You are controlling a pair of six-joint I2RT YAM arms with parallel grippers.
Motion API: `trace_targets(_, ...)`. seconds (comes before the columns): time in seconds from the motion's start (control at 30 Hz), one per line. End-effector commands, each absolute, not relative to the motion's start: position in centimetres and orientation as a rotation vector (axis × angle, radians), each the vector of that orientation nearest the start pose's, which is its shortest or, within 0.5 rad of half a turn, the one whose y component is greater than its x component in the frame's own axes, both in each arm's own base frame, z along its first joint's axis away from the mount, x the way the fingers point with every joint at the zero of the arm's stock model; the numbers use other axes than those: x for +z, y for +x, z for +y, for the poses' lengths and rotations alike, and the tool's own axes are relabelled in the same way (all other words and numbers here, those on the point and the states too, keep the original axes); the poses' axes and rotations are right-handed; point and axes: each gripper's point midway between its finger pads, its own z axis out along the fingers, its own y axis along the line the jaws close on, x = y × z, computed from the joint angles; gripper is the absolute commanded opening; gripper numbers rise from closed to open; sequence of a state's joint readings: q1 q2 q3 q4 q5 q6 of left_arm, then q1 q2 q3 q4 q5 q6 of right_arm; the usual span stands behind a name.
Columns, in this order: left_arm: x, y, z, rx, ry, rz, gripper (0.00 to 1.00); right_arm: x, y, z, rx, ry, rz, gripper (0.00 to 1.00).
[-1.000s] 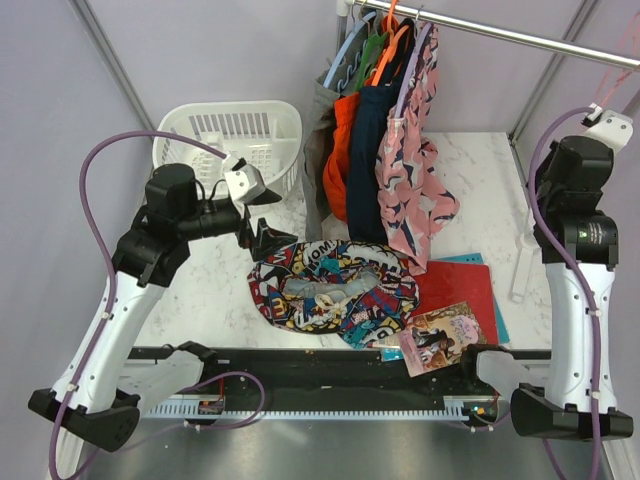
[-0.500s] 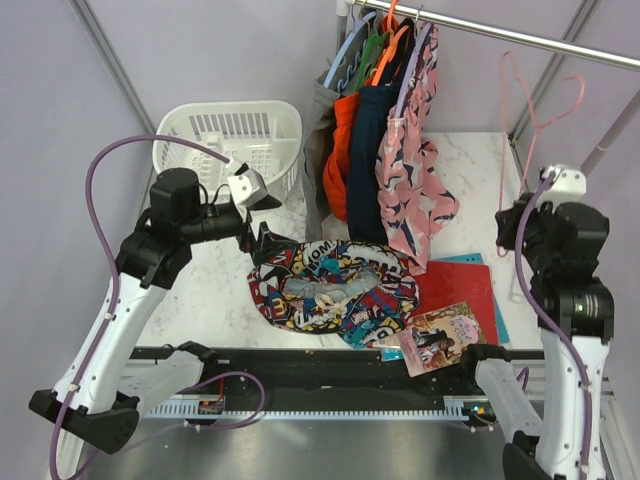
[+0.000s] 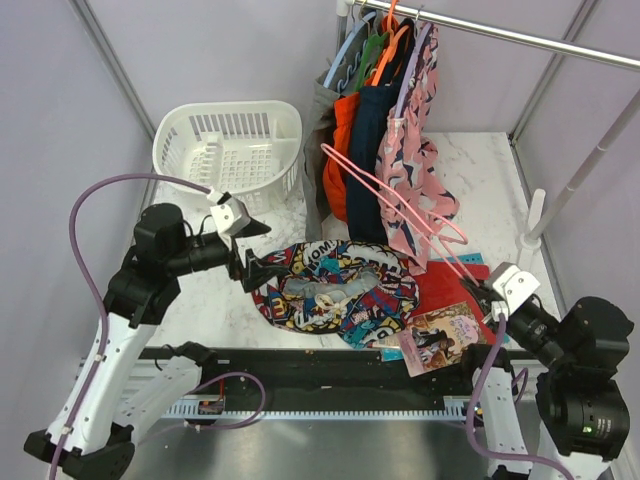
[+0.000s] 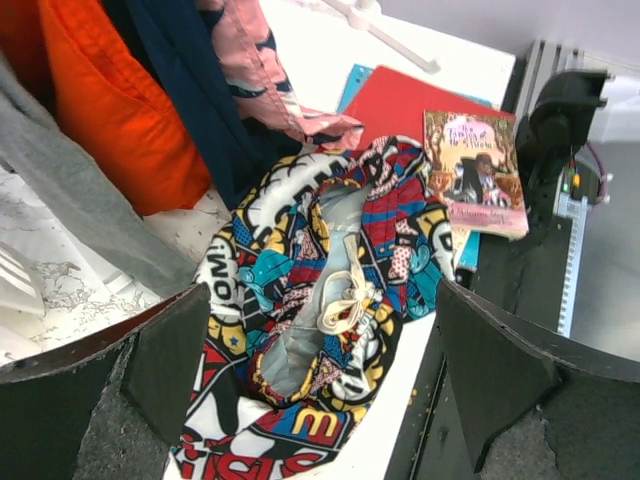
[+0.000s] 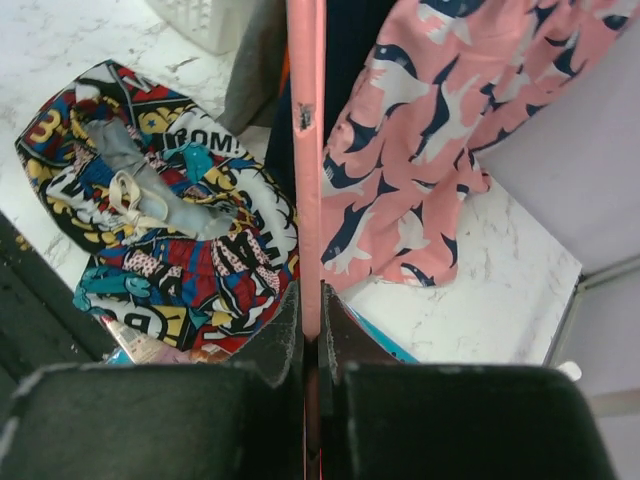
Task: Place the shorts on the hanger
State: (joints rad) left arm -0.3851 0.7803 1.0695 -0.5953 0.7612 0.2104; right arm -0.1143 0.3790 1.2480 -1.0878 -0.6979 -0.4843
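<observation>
A robotics lab cell staged as a laundry corner: plain lilac panels (image 3: pixel 200 60) in a metal frame (image 3: pixel 110 50) wall in a marble-look table (image 3: pixel 480 170). Beyond the left claw (image 3: pixel 258 266) stands a white basket (image 3: pixel 228 140); ahead of the right claw (image 3: pixel 480 287) hanging clothes (image 3: pixel 385 130) crowd a steel rail (image 3: pixel 520 38); just beside that claw lie books (image 3: pixel 445 297).
</observation>
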Motion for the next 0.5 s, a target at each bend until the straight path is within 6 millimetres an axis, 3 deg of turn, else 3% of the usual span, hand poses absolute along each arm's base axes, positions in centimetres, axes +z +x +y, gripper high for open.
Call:
trace_targets(0.0, 34.7, 18.8, -18.7, -0.856, 0.874, 1.567, 0.99, 34.6, 10.9, 10.8, 0.354, -0.993, 1.575, 0.0)
trace_targets(0.2, 36.0, 18.8, -16.8, -0.815, 0.775, 1.548, 0.99, 35.9, 15.1, 10.9, 0.606, -1.001, 1.629, 0.0)
trace_targets(0.3, 36.7, 19.9, -15.2, -0.777, 0.646, 1.567, 0.99, 35.2, 17.0, 10.6, 0.673, -0.993, 1.646, 0.0)
trace_targets(0.37, 37.2, 20.6, -14.1, -0.767, 0.555, 1.576, 0.99, 34.9, 17.9, 11.1, 0.743, -0.981, 1.673, 0.0)
trace_targets(0.4, 37.2, 20.8, -13.8, -0.767, 0.53, 1.576, 0.99, 35.0, 19.7, 11.3, 0.733, -0.998, 1.655, 0.0)
trace_targets(0.47, 37.8, 21.0, -13.4, -0.769, 0.492, 1.558, 0.99, 34.5, 20.0, 13.6, 0.792, -1.038, 1.698, 0.0)
